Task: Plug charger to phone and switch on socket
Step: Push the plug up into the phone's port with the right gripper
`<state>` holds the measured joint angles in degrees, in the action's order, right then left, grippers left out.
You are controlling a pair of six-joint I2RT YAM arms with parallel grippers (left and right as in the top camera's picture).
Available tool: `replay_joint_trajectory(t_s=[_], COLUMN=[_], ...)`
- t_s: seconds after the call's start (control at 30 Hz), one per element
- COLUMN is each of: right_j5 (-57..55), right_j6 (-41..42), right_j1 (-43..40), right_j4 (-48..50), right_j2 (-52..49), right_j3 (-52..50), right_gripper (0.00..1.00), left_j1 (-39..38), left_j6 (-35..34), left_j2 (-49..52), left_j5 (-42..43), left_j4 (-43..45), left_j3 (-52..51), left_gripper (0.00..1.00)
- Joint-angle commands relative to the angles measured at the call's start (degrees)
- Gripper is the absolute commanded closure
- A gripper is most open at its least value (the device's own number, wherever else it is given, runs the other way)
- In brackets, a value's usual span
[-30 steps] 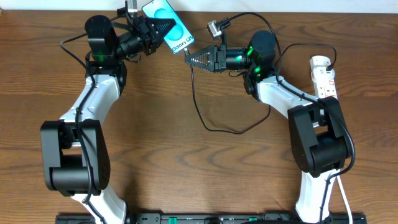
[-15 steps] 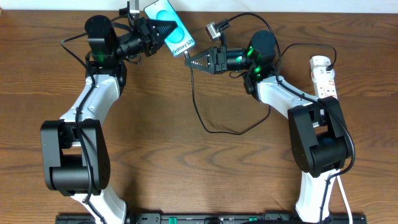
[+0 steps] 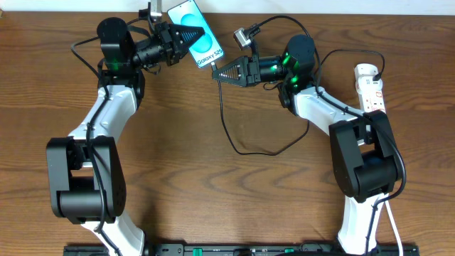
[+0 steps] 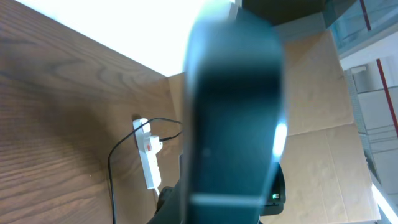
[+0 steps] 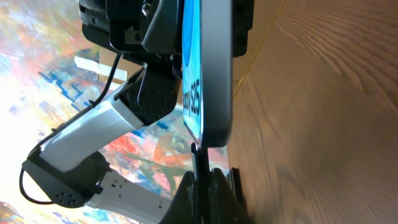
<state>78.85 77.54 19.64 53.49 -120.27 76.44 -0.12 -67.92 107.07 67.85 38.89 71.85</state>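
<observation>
From overhead, the left end effector (image 3: 188, 34) pinches the phone (image 3: 207, 51) by its front and back faces, holding it near the far edge of the wooden surface (image 3: 178, 163). The right end effector (image 3: 216, 69) is pressed together on the tip of the charger (image 3: 242, 148), just beside the phone's lower end. The cable loops across the surface. The power strip (image 3: 370, 87) lies at the far right, well apart.

In the left wrist view, the phone is a dark blur up close, with the power strip beyond.

In the right wrist view, the phone stands edge-on and the charger's tip touches its bottom edge. Whether the tip is seated cannot be told.
</observation>
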Motion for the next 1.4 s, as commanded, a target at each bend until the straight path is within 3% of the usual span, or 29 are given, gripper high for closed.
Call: replay_joint_trajectory(t_s=[0.0, 1.37], right_j5=[-0.2, -3.32], right_j6=[0.9, 1.25], right_j1=[0.5, -0.59], right_j4=[-0.33, 1.01], right_j2=[-0.42, -0.39], right_j3=[0.55, 0.55], right_gripper=[0.99, 0.99], left_j1=[-0.83, -0.83], left_j6=[0.0, 1.64], left_j2=[-0.57, -0.57], left_j5=[4.11, 9.55], left_j4=[1.07, 0.63], left_j3=[0.68, 0.68], left_gripper=[0.93, 0.93])
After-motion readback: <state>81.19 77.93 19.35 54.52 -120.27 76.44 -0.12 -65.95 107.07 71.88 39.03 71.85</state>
